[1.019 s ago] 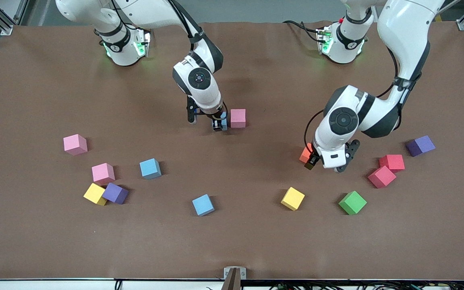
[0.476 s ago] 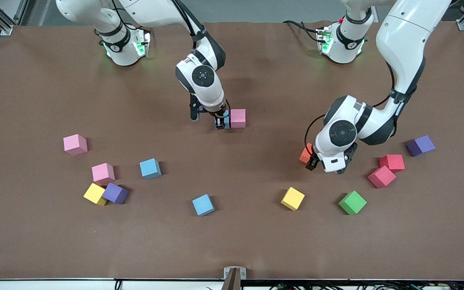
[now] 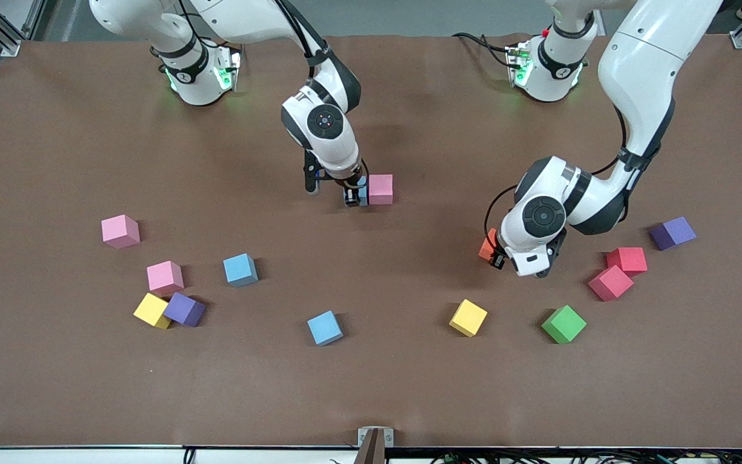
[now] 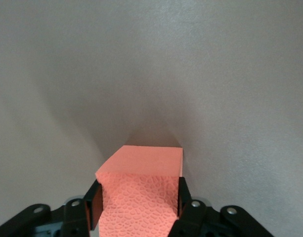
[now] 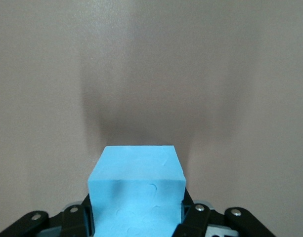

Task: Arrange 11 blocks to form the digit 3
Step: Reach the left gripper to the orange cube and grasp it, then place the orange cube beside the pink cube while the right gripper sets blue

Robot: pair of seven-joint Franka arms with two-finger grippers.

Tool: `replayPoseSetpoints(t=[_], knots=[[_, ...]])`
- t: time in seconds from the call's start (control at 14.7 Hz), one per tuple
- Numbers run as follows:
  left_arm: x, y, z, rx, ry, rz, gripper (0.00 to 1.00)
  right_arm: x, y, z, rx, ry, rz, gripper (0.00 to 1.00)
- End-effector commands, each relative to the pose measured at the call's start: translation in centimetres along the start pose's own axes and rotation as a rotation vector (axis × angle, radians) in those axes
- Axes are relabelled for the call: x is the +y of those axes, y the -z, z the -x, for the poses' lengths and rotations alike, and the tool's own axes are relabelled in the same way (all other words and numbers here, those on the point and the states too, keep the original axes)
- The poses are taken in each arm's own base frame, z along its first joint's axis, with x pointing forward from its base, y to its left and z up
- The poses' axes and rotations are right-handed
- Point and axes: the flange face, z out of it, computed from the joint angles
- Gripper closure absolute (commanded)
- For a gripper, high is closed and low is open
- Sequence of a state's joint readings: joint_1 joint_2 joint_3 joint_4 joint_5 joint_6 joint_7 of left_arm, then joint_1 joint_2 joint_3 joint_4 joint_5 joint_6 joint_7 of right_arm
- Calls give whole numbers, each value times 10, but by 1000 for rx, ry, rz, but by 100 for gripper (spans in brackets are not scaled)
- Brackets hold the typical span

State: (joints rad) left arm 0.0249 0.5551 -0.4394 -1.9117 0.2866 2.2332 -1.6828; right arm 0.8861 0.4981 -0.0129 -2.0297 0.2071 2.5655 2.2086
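Observation:
My right gripper (image 3: 353, 195) is shut on a light blue block (image 3: 359, 192), (image 5: 136, 190), held low and close against a pink block (image 3: 381, 189) at mid-table. My left gripper (image 3: 496, 254) is shut on the orange block (image 3: 487, 245), (image 4: 141, 187), over bare table toward the left arm's end. Loose blocks nearer the front camera: pink (image 3: 120, 231), pink (image 3: 165, 278), light blue (image 3: 241, 269), yellow (image 3: 151, 310) touching purple (image 3: 184, 309), light blue (image 3: 324, 327), yellow (image 3: 468, 317), green (image 3: 563, 324), two touching reds (image 3: 627, 260) (image 3: 610, 283), purple (image 3: 672, 232).
The brown table (image 3: 371, 386) has open room along its front strip and between the two grippers. A small metal bracket (image 3: 375, 438) sits at the front edge. Both robot bases stand along the edge farthest from the camera.
My right gripper has slid the light blue block closer against the pink block. My left gripper has come down and closed on the orange block.

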Motion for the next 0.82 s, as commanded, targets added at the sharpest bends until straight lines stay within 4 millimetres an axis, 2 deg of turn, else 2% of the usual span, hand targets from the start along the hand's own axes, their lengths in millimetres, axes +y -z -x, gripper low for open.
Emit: replayPoseSetpoints(t=[0.0, 0.07, 0.14, 0.2, 0.27, 0.34, 0.41, 0.54, 0.75], knots=[[-2, 18, 37, -5, 52, 10, 76, 1, -2, 8, -9, -16, -4, 64], [-5, 26, 58, -3, 38, -4, 81, 2, -4, 8, -6, -15, -1, 64], [-7, 33, 77, -6, 42, -2, 81, 2, -4, 8, -5, -15, 0, 63], [-9, 38, 94, -14, 106, 4, 81, 2, -4, 8, -6, -13, -1, 54], [-11, 41, 111, -23, 185, 6, 81, 2, -4, 8, -5, -15, 0, 29], [-13, 40, 127, -31, 233, 0, 81, 2, -4, 7, -2, -13, 4, 10], [-15, 39, 136, -38, 281, -3, 81, 1, -4, 6, -1, -15, 5, 0], [-30, 24, 164, -44, 300, -19, 83, -1, 3, 4, 4, -14, 10, 0], [-46, 5, 212, -66, 367, 15, 83, -14, 40, -4, -9, 18, 2, 0]])
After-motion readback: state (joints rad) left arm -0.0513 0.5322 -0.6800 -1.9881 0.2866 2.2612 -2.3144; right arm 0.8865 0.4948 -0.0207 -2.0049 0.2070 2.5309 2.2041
